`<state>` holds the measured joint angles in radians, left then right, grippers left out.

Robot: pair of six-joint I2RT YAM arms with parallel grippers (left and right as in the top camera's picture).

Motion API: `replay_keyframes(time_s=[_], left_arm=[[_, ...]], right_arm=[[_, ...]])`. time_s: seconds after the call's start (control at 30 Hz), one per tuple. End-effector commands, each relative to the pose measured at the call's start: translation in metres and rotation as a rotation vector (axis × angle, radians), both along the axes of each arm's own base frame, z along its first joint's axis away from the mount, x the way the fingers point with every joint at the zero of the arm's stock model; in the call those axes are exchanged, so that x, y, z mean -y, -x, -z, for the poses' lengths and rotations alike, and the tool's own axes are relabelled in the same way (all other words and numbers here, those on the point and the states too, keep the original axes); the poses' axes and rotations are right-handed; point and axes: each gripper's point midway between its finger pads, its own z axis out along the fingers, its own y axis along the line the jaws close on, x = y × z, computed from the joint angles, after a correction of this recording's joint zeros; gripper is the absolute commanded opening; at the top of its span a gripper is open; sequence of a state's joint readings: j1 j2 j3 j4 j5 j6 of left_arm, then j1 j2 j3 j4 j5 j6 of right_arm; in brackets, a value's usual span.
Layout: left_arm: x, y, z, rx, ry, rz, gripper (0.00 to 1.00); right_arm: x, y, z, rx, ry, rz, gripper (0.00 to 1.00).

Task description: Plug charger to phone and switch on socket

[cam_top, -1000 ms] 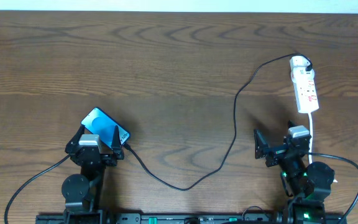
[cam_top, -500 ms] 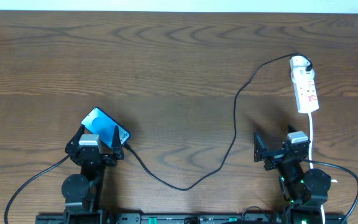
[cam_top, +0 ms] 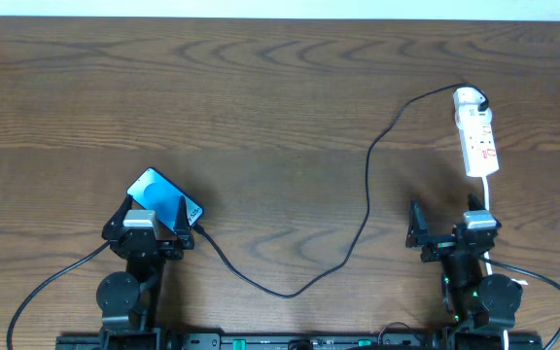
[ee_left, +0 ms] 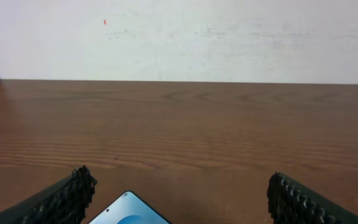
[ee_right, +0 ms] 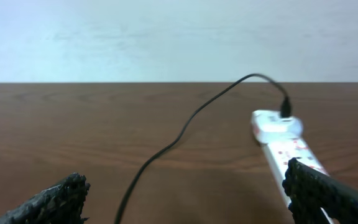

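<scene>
The phone [cam_top: 162,197] with its blue screen lies at the left front of the table, partly under my left gripper [cam_top: 151,220], which is open around its near end; its top corner shows in the left wrist view [ee_left: 129,210]. The black charger cable [cam_top: 367,185] runs from the phone's lower right end across the table to the white adapter [cam_top: 468,97] on the socket [cam_top: 478,138] at the far right. My right gripper [cam_top: 447,231] is open and empty just in front of the socket, which shows in the right wrist view [ee_right: 286,144] with the cable [ee_right: 179,137].
The socket's white cord [cam_top: 489,199] runs back along my right arm. A pale wall [ee_left: 179,37] stands behind the table's far edge.
My right gripper has shifted slightly to the right and turned to the right, now facing the socket. The left arm, phone and cable have not moved.
</scene>
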<state>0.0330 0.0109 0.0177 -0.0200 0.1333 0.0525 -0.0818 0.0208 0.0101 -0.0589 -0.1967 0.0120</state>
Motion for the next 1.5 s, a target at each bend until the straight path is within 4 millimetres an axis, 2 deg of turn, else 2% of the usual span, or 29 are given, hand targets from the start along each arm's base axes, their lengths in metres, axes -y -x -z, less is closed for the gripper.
replay_keyframes(time_s=[0.0,1.03,1.47], left_arm=[[0.0048,0.0013,0.0145,-0.046,0.007,0.03,0.91],[0.0048,0.0013,0.0145,-0.046,0.007,0.03,0.91],[0.0048,0.0013,0.0145,-0.046,0.007,0.03,0.91]], right_arm=[[0.0117,-0.0004,0.0009,0.001,-0.004,0.073,0.99],[0.0117,-0.0005,0.0025,-0.007,-0.03,0.093,0.99],[0.0057,-0.0004,0.0026,-0.007,-0.022,0.069,0.99]])
